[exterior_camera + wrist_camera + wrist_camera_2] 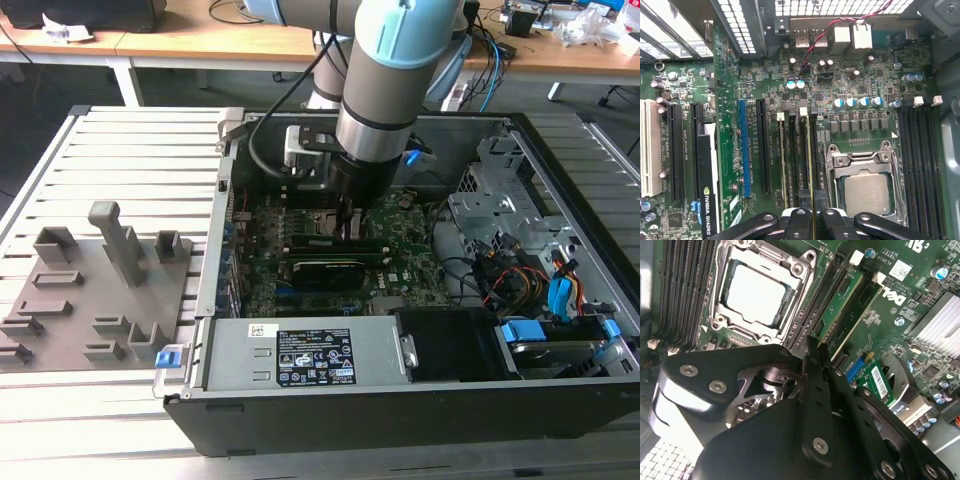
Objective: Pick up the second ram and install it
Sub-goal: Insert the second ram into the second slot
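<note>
Gripping item: the second ram, a narrow green stick standing on edge in a memory slot just beside the CPU socket.

- My gripper: clenched on the second ram, black fingers pressed against its two faces near the middle. In the second wrist view the gripper meets the middle of the same stick. In the exterior view the gripper reaches straight down into the case, over the motherboard.
- First ram: a matching green stick, upright in a slot close beside mine, on the side away from the socket; in the second wrist view it runs parallel to mine.
- CPU socket, second wrist view: metal frame shut over a bare silver processor lid.
- Empty memory slots: black, on the socket's far side.
- Blue expansion slot: unoccupied, among black ones.
- Graphics card: black, printed white lettering along its edge.
- Motherboard: green, fine white print; a white sticker sits near the ram slots.
- Computer case: black, lying open on the slatted tabletop.
- Metal cover inside the case: carries a black-and-white label and a small white one.
- Grey holder tray: on the tabletop, toward the exterior view's left.
</note>
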You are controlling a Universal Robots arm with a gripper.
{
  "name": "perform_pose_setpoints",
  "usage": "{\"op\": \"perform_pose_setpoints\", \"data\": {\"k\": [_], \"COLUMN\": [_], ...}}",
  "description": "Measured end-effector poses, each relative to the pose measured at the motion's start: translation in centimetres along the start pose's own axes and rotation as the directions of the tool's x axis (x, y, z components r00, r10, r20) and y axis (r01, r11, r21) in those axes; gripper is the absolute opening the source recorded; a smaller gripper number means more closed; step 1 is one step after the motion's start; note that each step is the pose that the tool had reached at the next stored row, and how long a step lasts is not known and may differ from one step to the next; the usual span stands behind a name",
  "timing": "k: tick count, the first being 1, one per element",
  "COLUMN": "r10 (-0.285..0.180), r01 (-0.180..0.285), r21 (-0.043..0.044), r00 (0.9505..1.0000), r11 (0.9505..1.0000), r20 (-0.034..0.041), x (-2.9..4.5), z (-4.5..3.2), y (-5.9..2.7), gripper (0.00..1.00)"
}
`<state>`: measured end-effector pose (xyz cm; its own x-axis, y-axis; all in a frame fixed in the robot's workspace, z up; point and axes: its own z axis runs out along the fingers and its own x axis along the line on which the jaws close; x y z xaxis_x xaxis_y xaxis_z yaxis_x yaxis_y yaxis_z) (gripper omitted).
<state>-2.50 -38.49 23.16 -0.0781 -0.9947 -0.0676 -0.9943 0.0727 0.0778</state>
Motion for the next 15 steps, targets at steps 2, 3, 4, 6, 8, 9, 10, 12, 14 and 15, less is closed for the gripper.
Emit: {"op": "perform_pose_setpoints", "data": {"k": [2, 3, 4, 6, 8, 9, 10, 12, 14, 15], "r10": [0.0, 0.0, 0.0, 0.0, 0.0, 0.0, 0.0, -0.014, -0.015, -0.015], "r01": [0.0, 0.0, 0.0, 0.0, 0.0, 0.0, 0.0, 0.014, 0.015, 0.015], "r21": [0.0, -0.0001, -0.0001, 0.0, 0.0, -0.0001, -0.0001, -0.0009, -0.0012, -0.0012], "r00": [1.0, 1.0, 1.0, 1.0, 1.0, 1.0, 1.0, 0.9999, 0.9999, 0.9999], "r11": [1.0, 1.0, 1.0, 1.0, 1.0, 1.0, 1.0, 0.9999, 0.9999, 0.9999], "r20": [-0.0001, -0.0002, -0.0002, -0.0001, 0.0002, -0.0002, -0.0003, -0.0011, -0.0013, -0.0015], "x": [0.02, 0.02, 0.02, 0.02, 0.02, 0.03, 0.03, 0.04, 0.05, 0.06], "z": [0.2, 0.26, 0.26, 0.27, 0.34, 0.38, 0.39, 0.41, 0.54, 0.58], "y": [-0.01, -0.03, -0.03, -0.03, -0.04, -0.05, -0.06, -0.06, -0.07, -0.08], "gripper": [0.14, 0.14, 0.14, 0.14, 0.14, 0.14, 0.14, 0.14, 0.14, 0.14]}}
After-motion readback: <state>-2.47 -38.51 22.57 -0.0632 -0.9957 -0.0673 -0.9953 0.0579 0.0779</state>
